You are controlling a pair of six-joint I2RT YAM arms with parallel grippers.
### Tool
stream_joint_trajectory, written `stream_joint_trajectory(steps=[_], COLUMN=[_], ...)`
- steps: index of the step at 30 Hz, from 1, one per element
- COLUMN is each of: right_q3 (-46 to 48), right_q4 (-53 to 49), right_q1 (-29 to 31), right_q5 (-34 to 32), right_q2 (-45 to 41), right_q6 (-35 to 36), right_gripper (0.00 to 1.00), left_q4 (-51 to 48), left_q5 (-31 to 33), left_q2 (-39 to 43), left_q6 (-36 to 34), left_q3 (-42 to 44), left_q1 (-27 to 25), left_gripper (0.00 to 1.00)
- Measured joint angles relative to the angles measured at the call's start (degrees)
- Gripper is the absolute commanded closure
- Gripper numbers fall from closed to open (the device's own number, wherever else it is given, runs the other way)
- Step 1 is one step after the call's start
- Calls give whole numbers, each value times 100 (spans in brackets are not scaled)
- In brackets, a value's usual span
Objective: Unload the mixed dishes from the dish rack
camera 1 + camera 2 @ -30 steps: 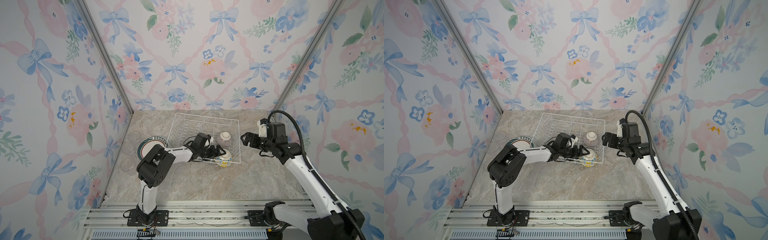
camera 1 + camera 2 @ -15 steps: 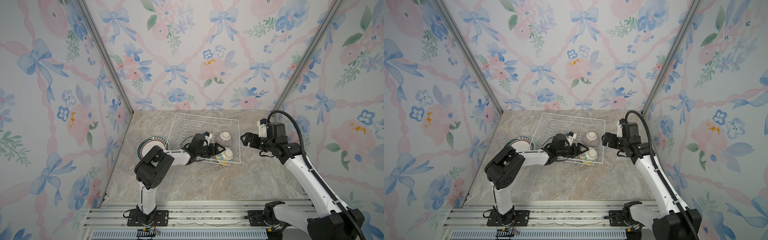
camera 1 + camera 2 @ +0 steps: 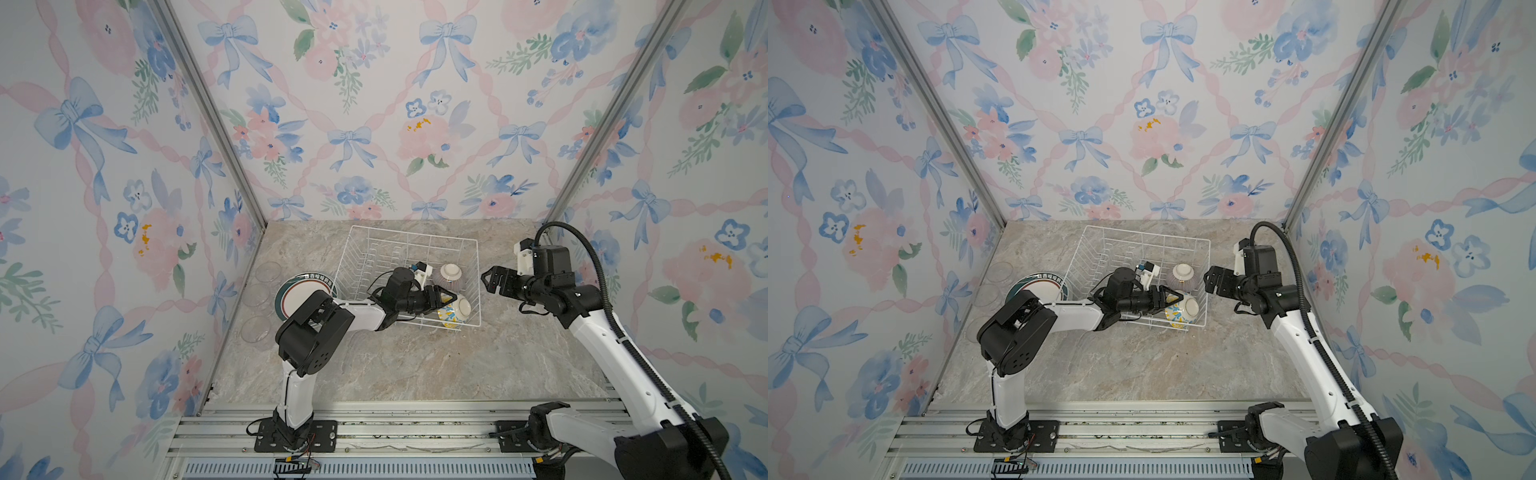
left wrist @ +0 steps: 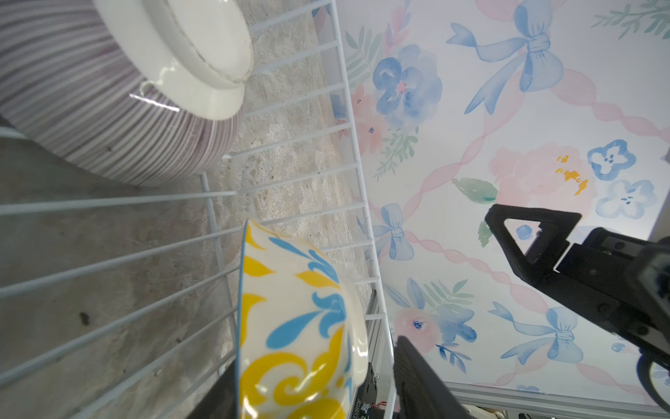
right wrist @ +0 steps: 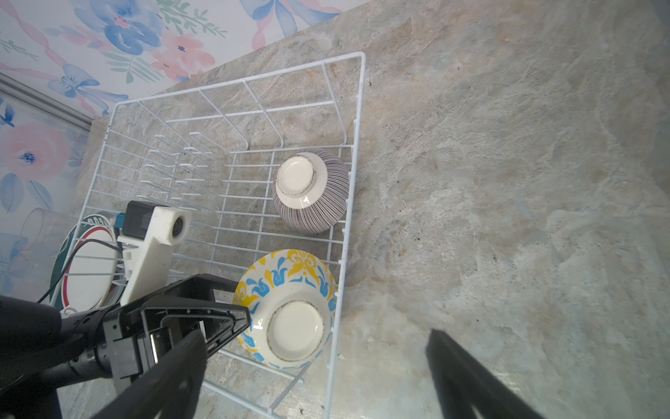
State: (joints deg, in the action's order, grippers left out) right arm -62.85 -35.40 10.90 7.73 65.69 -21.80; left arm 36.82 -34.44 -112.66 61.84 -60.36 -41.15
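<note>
Nearest: metal rail (image 3: 415,428) along the front edge. Beyond it, bare stretch of table (image 3: 415,365), beige-grey marbled stone look.

Next, in the near right corner of the dish rack (image 3: 415,233): yellow-blue bowl (image 3: 455,309), tipped over. White foot up and toward the rack's right wall, mouth turned toward the left arm (image 3: 365,318); axis from mouth to foot slanting left to right. Low across the rack floor, left end effector (image 3: 448,299), jaws partway apart, straddling the bowl's wall. Contact hidden in both top views. In the left wrist view, one finger (image 4: 413,381) clear of the bowl's foot with a gap between, the other dark at the mouth side; no firm hold shown.

Level with that, outside the rack's right wall: right end effector (image 3: 487,281), jaws spread wide, nothing held, pointing left at the rack, above the table.

Just behind, apart from the first bowl: purple-striped bowl (image 3: 451,276), upside down on the rack floor, foot straight up. Both feet seen in the right wrist view and both top views.

Left of the rack, flat on the table, just beside its wall: green-and-red rimmed plate (image 3: 296,296), partly under the left arm in both top views, seen through the wires in the right wrist view. Along the left wall, clear glasses (image 3: 268,272), three, faint; all three together in the top views only.

Rack itself: white wire, flared sides, prong rows in the left half, set slightly askew to the front edge.

Farthest: wallpapered panels (image 3: 374,124) on three sides, blue bows, pink flowers, ribbon lattice; metal posts (image 3: 212,112) at the corners.
</note>
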Motion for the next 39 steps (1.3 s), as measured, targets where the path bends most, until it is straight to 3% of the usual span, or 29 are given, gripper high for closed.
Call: stream_joint_trajectory(steps=[14, 30, 39], right_q3=[0, 0, 0], right_q4=[-2, -2, -2], right_q1=[-4, -4, -4], right_q5=[-2, -2, 0], right_q2=[0, 20, 31], right_q6=[0, 2, 2], right_gripper=[3, 3, 3], left_q4=[179, 431, 330], left_q5=[-142, -251, -267], left_q2=[-334, -516, -529], left_q6=[42, 37, 37], left_q3=[-299, -660, -748], left_q1=[-72, -125, -125], left_gripper=[65, 98, 100])
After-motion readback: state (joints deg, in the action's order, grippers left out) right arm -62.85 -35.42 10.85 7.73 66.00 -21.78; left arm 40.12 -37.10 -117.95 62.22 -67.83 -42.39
